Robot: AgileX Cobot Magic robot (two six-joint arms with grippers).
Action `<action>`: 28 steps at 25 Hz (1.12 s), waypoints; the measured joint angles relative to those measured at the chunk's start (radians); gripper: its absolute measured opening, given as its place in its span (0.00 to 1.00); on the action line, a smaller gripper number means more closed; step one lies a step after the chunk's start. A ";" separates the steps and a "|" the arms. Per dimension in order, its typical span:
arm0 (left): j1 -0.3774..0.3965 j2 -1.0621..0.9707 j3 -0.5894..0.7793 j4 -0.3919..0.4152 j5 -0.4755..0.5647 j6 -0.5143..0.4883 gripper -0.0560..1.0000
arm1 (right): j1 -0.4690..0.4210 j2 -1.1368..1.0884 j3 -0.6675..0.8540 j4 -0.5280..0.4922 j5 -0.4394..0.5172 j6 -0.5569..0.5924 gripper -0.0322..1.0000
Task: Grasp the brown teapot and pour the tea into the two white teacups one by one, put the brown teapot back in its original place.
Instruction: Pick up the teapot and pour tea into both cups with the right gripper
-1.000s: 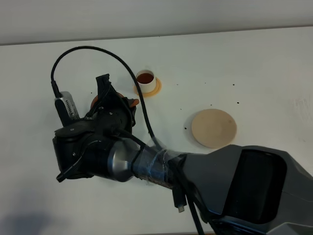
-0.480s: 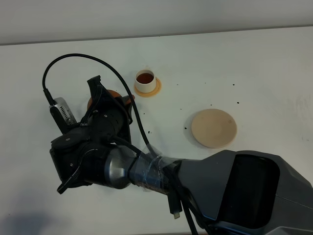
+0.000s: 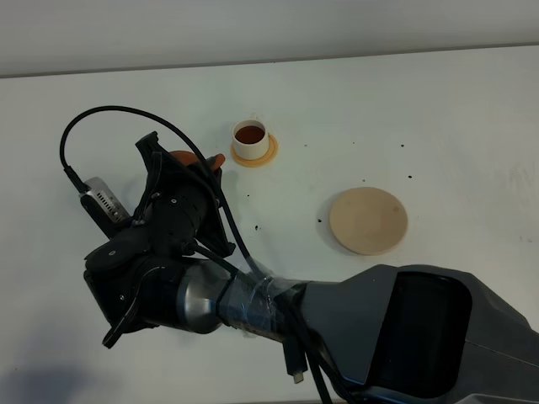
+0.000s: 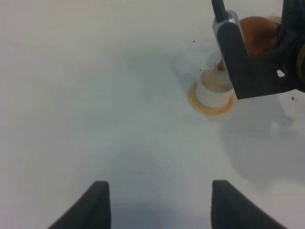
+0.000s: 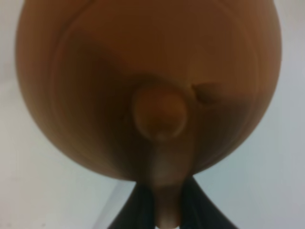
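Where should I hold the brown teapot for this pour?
By its loop handle, approached from the handle's own side. The right gripper is shut on it there: that thin strap fits between the jaws, while the brown teapot's round body looks too wide.

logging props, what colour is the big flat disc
Pale beige flat round disc, clearest in exterior high view.

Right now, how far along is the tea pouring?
Done: the far cup holds dark tea. In hand: the right gripper grips the teapot by its handle above the second cup; no stream can be made out. Left: finish that cup, then set the teapot on the bare beige disc.
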 joint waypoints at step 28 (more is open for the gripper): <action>0.000 0.000 0.000 0.000 0.000 -0.001 0.50 | 0.000 0.000 0.000 -0.123 0.000 -0.101 0.12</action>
